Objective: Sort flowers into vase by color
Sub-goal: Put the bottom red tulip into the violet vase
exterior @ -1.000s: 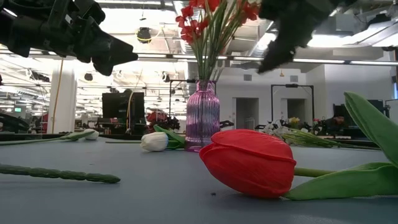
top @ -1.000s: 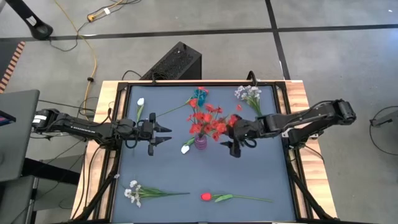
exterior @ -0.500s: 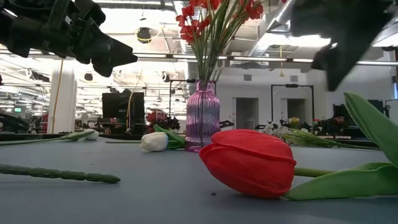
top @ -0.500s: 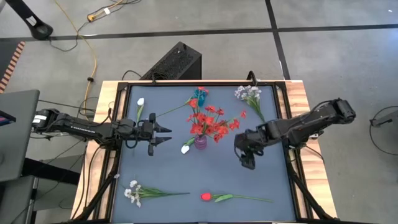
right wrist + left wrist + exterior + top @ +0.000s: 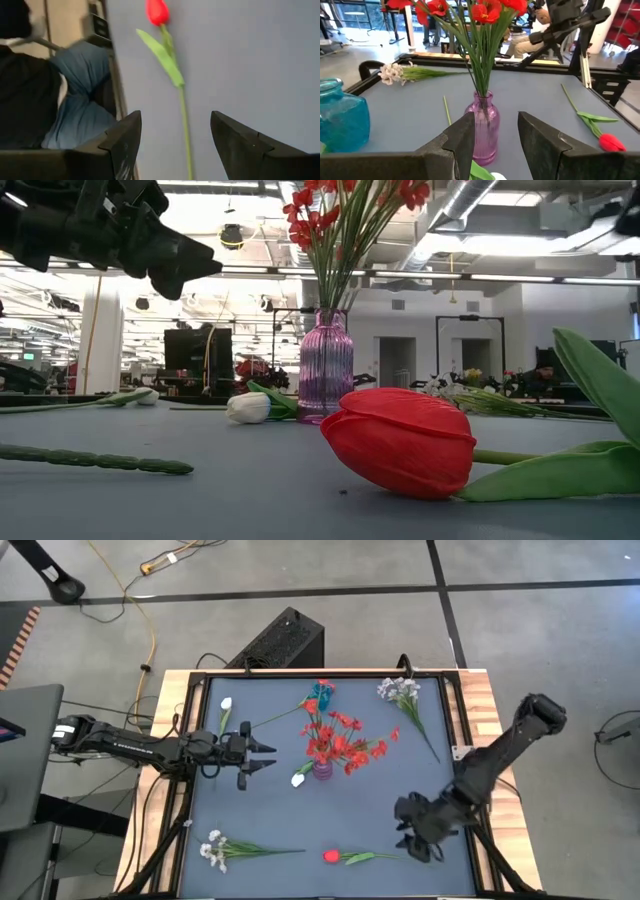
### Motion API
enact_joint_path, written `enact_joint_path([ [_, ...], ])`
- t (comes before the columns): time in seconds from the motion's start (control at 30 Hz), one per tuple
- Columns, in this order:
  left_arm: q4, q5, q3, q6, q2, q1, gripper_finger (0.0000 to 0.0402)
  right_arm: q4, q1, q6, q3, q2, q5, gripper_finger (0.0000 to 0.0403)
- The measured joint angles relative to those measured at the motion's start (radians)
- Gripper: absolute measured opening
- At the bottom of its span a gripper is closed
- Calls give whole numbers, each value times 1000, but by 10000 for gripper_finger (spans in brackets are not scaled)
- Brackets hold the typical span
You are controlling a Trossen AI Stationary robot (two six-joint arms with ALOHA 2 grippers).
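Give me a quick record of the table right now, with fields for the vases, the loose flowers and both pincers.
purple vase: mid-table, holds red flowers
blue vase: far side, holds no flowers that I can see
red tulip: lying near the front edge
white tulips: one beside the purple vase, one far left
whitish sprays: one front left, one far right
left pincer: open, empty, left of the purple vase
right pincer: open, empty, over the red tulip's stem end
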Motion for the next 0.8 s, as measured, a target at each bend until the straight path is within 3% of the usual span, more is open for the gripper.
enact_joint_path([
  [0.17,-27,42,0,-60,0,0,139,81,108,45,1,49,123,265],
  [0.4,-33,30,0,-91,9,-60,139,224,113,-2,58,267,57,265],
  [0.63,-25,-70,1,-84,17,-121,139,24,80,-119,254,444,13,261],
  [0.8,-13,-80,1,-84,17,-138,139,7,74,-134,310,554,23,260],
])
